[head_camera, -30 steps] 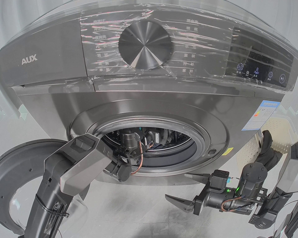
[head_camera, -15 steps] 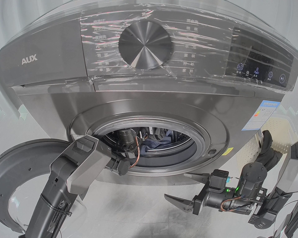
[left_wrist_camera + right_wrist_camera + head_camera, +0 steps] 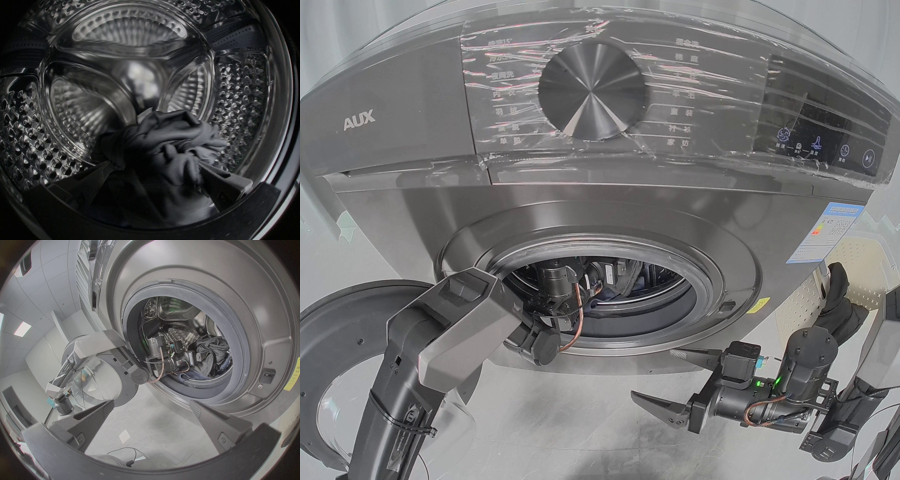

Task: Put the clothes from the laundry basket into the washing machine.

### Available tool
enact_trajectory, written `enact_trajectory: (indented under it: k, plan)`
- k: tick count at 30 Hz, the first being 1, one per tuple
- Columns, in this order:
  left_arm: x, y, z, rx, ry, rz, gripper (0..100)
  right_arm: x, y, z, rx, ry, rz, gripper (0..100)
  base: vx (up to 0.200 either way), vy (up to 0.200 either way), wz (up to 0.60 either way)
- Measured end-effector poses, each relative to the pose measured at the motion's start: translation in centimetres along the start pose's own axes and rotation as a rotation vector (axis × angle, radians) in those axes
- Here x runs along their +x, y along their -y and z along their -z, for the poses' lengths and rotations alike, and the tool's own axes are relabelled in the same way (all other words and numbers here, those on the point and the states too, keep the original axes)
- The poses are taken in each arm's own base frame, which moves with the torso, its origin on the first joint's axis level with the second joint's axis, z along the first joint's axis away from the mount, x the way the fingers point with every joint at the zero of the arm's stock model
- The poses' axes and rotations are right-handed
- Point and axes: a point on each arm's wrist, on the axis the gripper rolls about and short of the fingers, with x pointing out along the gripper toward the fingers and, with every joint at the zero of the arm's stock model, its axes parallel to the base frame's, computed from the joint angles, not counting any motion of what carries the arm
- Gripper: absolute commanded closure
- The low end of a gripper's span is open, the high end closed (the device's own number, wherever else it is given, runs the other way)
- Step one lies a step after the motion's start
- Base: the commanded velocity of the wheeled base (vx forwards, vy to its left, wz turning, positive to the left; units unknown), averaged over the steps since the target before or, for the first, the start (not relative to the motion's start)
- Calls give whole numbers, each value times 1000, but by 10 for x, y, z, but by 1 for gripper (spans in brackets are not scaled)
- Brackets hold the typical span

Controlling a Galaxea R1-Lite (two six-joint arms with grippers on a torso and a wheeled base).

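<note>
The grey washing machine (image 3: 625, 212) stands with its round door (image 3: 331, 350) swung open to the left. My left arm reaches through the opening into the steel drum (image 3: 131, 47). There my left gripper (image 3: 154, 165) is open, its fingers (image 3: 225, 187) spread on either side of a bunched dark grey garment (image 3: 168, 147). From the right wrist view the same garment (image 3: 214, 352) lies low in the drum, just beyond the left gripper (image 3: 195, 357). My right gripper (image 3: 654, 375) hangs open and empty below the opening, above the floor.
A cream perforated laundry basket (image 3: 856, 262) stands right of the machine, with a black garment (image 3: 840, 306) draped over its rim. The grey door seal (image 3: 240, 343) rings the opening. Pale floor (image 3: 569, 425) lies in front of the machine.
Half a second ago the left arm had reached in deeper, baring bluish cloth in the drum. It has since drawn back a little. The right arm has not moved.
</note>
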Motion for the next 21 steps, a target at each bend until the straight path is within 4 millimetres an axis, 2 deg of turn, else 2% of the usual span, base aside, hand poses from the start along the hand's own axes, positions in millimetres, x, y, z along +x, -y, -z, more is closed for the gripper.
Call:
enact_trajectory:
  k: [5, 15, 21]
  plan:
    - [-23, 14, -7, -7, -49, 40, 0, 0, 0, 0, 0, -1, 2, 0, 0, 0, 0]
    - [-79, 58, -9, -23, -71, 176, 0, -4, 1, 1, 3, -9, 7, 0, 0, 0, 0]
    - [-106, 68, -12, -30, -97, 217, 0, -11, 1, -1, 3, -3, 14, 0, 0, 0, 0]
